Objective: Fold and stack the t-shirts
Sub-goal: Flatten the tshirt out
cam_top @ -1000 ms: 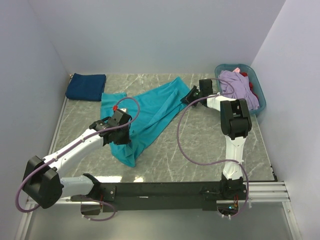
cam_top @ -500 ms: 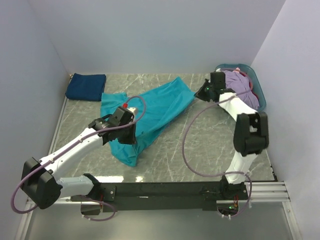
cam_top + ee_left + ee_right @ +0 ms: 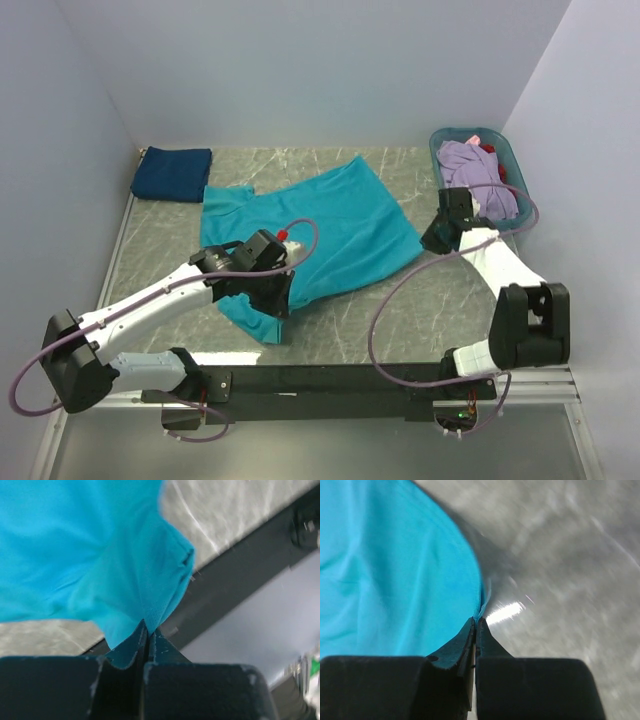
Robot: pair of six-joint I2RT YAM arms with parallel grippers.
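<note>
The teal t-shirt (image 3: 320, 225) lies spread across the middle of the table. My left gripper (image 3: 275, 295) is shut on its near hem; the left wrist view shows the cloth (image 3: 125, 565) pinched between the closed fingers. My right gripper (image 3: 428, 240) is shut on the shirt's right edge; the right wrist view shows the cloth (image 3: 395, 570) caught at the fingertips. A folded navy t-shirt (image 3: 172, 173) lies at the back left. A lavender t-shirt (image 3: 475, 170) and a red one (image 3: 489, 149) are in the basket.
A teal-blue plastic laundry basket (image 3: 522, 190) stands at the back right against the right wall. The black rail (image 3: 330, 380) runs along the near table edge. Purple cables loop from both arms over the table.
My right gripper has swung from the back near the basket toward the front right, pulling the teal shirt's edge out wide. My left gripper has moved right and nearer, holding the hem.
</note>
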